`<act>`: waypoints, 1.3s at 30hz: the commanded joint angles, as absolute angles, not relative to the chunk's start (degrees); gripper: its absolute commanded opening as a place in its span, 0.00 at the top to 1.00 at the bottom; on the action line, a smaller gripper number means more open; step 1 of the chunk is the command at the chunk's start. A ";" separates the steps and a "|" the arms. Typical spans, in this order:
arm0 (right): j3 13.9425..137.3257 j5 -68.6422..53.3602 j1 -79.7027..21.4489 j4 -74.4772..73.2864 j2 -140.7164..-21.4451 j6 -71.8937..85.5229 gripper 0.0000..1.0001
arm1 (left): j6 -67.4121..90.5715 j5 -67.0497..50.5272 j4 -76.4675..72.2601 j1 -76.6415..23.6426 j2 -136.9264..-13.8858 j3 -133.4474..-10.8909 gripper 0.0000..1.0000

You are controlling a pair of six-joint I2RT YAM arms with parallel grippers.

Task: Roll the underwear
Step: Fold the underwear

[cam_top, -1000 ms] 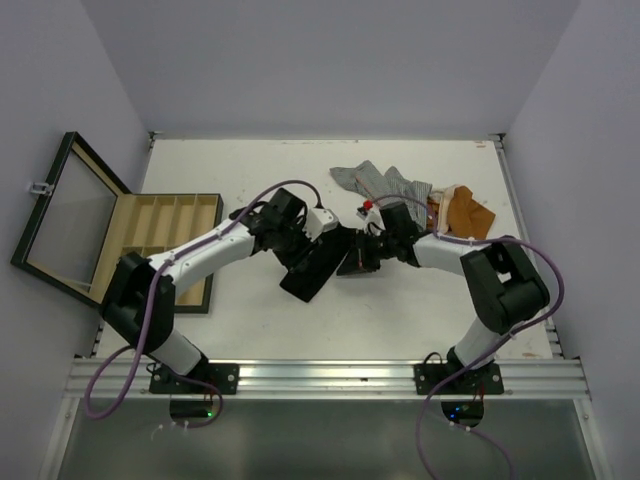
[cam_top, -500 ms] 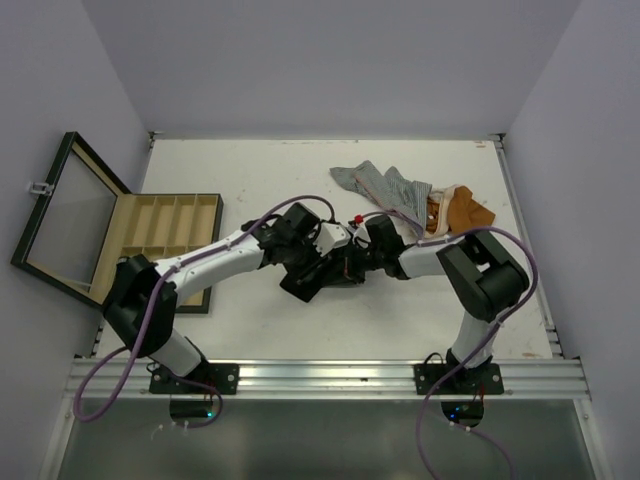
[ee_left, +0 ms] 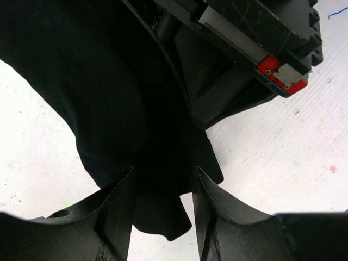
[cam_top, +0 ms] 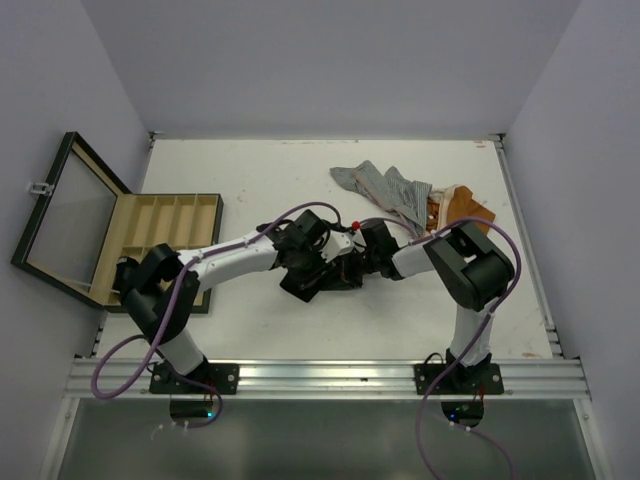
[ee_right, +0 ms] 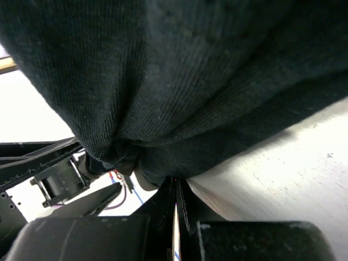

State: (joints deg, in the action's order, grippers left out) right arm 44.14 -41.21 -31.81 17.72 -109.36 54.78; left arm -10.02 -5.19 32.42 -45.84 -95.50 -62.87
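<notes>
A black underwear point(cam_top: 303, 284) lies bunched at the table's middle, between both grippers. My left gripper point(cam_top: 322, 264) is part open around its edge; in the left wrist view the black cloth point(ee_left: 81, 81) fills the gap between my fingers point(ee_left: 163, 175), and a flap hangs below. My right gripper point(cam_top: 352, 266) meets it from the right, with its jaws pressed nearly together on the cloth's edge point(ee_right: 176, 182); the black cloth point(ee_right: 190, 81) fills the top of that view. The right gripper's body, with a red tag point(ee_left: 272, 65), shows close ahead in the left wrist view.
A grey striped garment point(cam_top: 385, 185) and an orange-brown one point(cam_top: 464, 212) lie at the back right. A compartmented wooden box point(cam_top: 165, 225) with its glass lid point(cam_top: 70, 215) open stands at the left edge.
Both grippers have drawn together at the table's middle. The left moved right and nearer, the right moved left. The black cloth, stretched out before, is now bunched shorter.
</notes>
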 commanded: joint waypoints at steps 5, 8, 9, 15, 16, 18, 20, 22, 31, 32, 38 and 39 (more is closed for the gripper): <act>45.88 -39.81 -31.90 18.46 -110.57 55.46 1.00 | -9.14 -4.31 30.23 -46.58 -96.59 -62.58 0.51; 45.97 -39.99 -31.90 18.46 -111.00 55.55 1.00 | -9.05 -4.48 29.88 -46.67 -97.21 -62.49 0.53; 46.14 -39.99 -31.90 18.46 -111.01 55.55 1.00 | -9.05 -4.31 29.80 -46.67 -97.38 -62.40 0.53; 46.32 -40.08 -31.82 18.28 -111.27 55.46 1.00 | -8.35 -3.17 29.44 -46.76 -98.35 -62.49 0.69; 46.23 -39.99 -31.82 18.28 -111.27 55.46 1.00 | -8.35 -3.08 29.44 -46.76 -98.18 -62.49 0.69; 45.97 -39.82 -31.82 18.28 -111.18 55.37 1.00 | -8.18 -2.72 29.53 -46.76 -97.65 -62.67 0.77; 45.97 -39.81 -31.82 18.02 -111.01 55.28 1.00 | -8.09 -2.20 30.14 -46.76 -96.68 -62.93 0.85; 45.97 -39.81 -31.82 18.02 -111.09 55.28 1.00 | -7.91 -2.11 30.32 -46.76 -95.20 -63.02 0.93; 45.97 -39.64 -31.82 17.75 -110.57 55.02 1.00 | -7.56 -6.24 32.08 -46.76 -92.11 -64.51 1.00; 45.97 -39.46 -31.82 17.58 -110.39 55.02 1.00 | -7.47 -6.94 32.17 -46.76 -92.11 -64.51 1.00; 45.70 -39.37 -31.82 17.58 -110.04 54.93 1.00 | -6.86 -10.45 31.47 -46.85 -93.78 -64.07 1.00; 45.70 -39.37 -31.82 17.58 -110.04 54.93 1.00 | -6.51 -10.89 31.29 -46.85 -94.56 -63.99 1.00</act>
State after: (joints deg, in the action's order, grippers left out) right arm 45.06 -41.52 -31.81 18.04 -110.32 55.37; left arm -8.05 -7.38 31.42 -46.33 -93.91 -62.89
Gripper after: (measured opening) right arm 0.010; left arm 0.016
